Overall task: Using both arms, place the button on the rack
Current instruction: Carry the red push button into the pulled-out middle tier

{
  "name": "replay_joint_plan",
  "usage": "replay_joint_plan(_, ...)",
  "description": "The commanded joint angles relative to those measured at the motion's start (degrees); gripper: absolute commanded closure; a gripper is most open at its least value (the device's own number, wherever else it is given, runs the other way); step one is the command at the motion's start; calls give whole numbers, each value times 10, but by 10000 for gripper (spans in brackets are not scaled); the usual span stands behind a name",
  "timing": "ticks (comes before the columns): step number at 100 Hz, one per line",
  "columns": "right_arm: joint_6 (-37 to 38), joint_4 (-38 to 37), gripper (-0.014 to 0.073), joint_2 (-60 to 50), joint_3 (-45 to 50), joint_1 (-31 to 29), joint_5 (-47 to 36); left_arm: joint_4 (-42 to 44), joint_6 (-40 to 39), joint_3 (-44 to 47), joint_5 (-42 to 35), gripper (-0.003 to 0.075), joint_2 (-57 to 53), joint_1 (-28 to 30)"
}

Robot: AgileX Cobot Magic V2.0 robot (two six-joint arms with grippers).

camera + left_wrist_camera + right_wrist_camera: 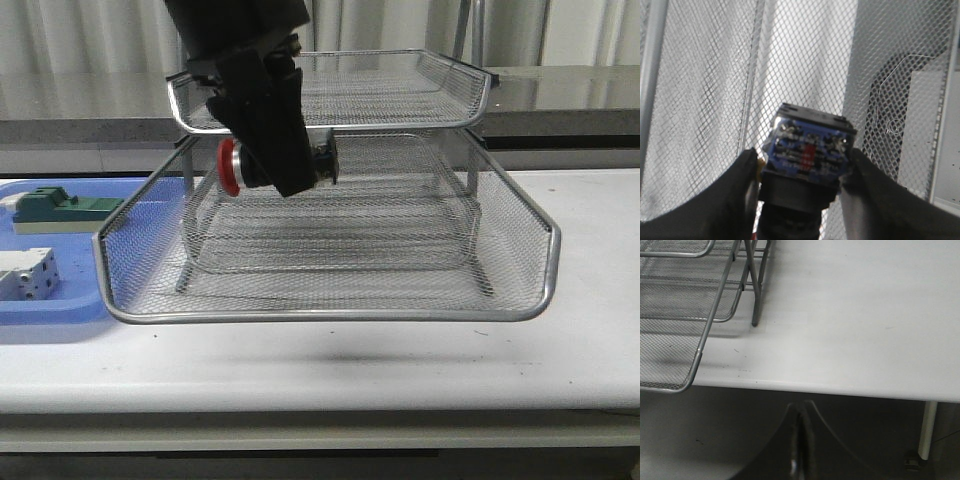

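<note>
My left gripper point(280, 160) is shut on the button point(232, 166), which it holds sideways, red head to the left and rear block point(325, 160) to the right, above the rack's point(520, 215) big bottom tier and in front of the middle tier. In the left wrist view my fingers point(735, 195) clamp the button's blue-black rear block point(807, 150) over the mesh point(700, 100). My right gripper point(801, 412) is shut and empty, higher than the table's front edge, off the rack's corner point(675, 387). The right gripper does not show in the front view.
A flat blue tray point(50, 320) lies at the left with a green block part point(60, 208) and a white terminal block point(28, 275). The white table point(850, 315) extends right of the rack. A table leg point(926, 430) stands below.
</note>
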Motion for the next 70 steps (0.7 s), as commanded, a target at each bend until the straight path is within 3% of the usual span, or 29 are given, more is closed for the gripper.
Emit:
replay_joint_plan(1, -1, -13, 703, 3, -18, 0, -36, -18, -5, -16, -19, 740, -23, -4)
replay_joint_plan(13, -1, -13, 703, 3, -18, 0, -36, -18, -2, -16, -18, 726, -17, -4)
replay_joint_plan(20, -1, -13, 703, 3, -18, 0, -36, -18, -2, -16, -15, 667, -12, -4)
replay_joint_plan(46, -1, -13, 703, 3, -18, 0, -36, -18, -2, -16, -19, 213, -10, -4)
replay_joint_plan(53, -1, -13, 703, 3, -18, 0, -36, -18, -2, -16, -23, 174, -10, -4)
replay_joint_plan(70, -1, -13, 703, 3, -18, 0, -36, -18, -2, -17, -18, 174, -10, -4)
